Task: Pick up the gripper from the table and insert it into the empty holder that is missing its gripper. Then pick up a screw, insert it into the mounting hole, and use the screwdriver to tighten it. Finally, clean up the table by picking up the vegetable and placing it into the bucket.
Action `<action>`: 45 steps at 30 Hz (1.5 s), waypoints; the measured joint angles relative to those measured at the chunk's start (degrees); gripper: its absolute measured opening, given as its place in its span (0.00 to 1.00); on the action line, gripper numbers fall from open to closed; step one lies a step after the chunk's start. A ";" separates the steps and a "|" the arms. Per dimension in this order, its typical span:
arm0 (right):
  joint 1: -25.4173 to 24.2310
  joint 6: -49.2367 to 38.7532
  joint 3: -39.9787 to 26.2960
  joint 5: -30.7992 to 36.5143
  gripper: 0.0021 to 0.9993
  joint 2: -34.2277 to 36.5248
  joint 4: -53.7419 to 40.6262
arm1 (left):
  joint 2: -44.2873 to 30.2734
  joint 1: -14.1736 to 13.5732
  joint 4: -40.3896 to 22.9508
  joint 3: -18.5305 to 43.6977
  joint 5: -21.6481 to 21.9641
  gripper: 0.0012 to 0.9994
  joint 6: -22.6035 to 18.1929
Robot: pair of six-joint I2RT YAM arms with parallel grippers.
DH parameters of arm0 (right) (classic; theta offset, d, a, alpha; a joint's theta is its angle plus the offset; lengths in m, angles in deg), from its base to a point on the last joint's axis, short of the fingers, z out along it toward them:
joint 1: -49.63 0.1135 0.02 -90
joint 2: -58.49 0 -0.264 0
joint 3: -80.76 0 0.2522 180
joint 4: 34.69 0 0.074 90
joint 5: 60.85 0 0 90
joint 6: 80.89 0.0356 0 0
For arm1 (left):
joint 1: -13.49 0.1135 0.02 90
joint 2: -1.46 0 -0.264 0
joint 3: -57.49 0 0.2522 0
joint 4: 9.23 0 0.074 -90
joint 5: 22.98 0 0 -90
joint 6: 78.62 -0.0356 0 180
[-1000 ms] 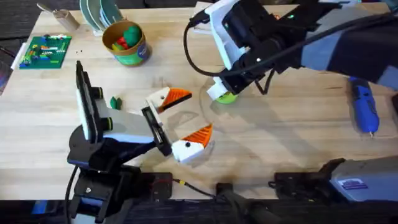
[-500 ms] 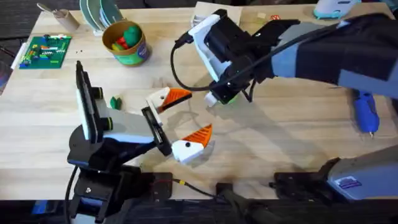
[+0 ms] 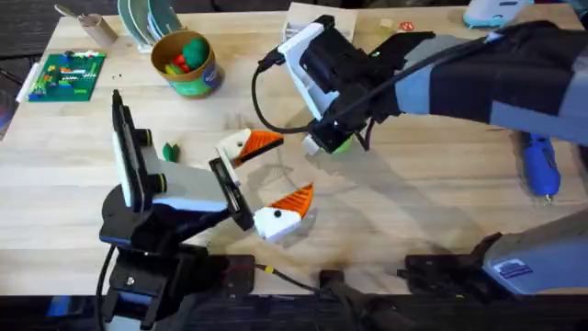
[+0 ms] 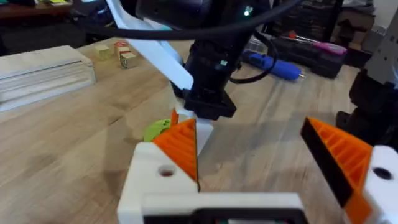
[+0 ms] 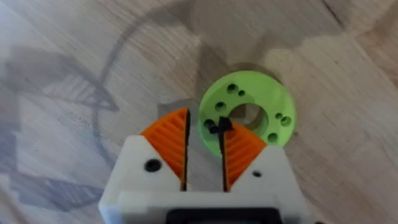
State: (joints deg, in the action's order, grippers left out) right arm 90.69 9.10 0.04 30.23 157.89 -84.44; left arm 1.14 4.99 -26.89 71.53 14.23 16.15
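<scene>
The right arm stretches in from the right side across the middle of the tabletop (image 3: pixel 413 202), its dark bulk covering much of the far wood, and its wrist points down at a bright green disc (image 5: pixel 249 115) with holes. From above only a sliver of that disc peeks out under the right end effector (image 3: pixel 323 142). Up close, the right end effector (image 5: pixel 205 146) has its orange pads (image 5: pixel 169 140) drawn near together with a narrow gap between them. A small dark speck sits at one pad's tip against the disc's inner edge, too small to tell what it is or whether it is gripped.

The left arm is folded low near its base, forearm lying along the wood. The left end effector (image 3: pixel 268 175) is spread wide, nothing between its orange-tipped fingers (image 3: pixel 294 198), which point toward the middle of the tabletop.

The vegetable (image 3: pixel 169 151) lies on the bare wood just beside the left arm's upright link. The bucket (image 3: pixel 188 64) stands at the far left, red and green toy pieces inside. The screwdriver (image 3: pixel 538 158) lies at the right edge, partly overlapped by the right arm. A green toy-brick baseplate (image 3: pixel 66 75) rests at the far left edge.
</scene>
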 joint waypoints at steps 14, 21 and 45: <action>-0.02 0.20 0.00 0.96 0.01 0.00 -0.02 | 0.00 0.00 0.00 0.00 -0.02 0.99 -0.02; -0.34 0.20 0.00 0.98 0.01 0.00 -0.05 | 0.00 0.00 0.00 0.00 -0.02 0.99 -0.02; -5.27 -1.15 -12.59 2.59 0.01 -2.60 -14.47 | 0.00 0.00 0.00 0.00 -0.09 0.99 -0.02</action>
State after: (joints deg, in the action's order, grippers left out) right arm 85.42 7.96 -12.55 32.82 155.29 -98.91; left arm 1.14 4.99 -26.89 71.53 14.14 16.13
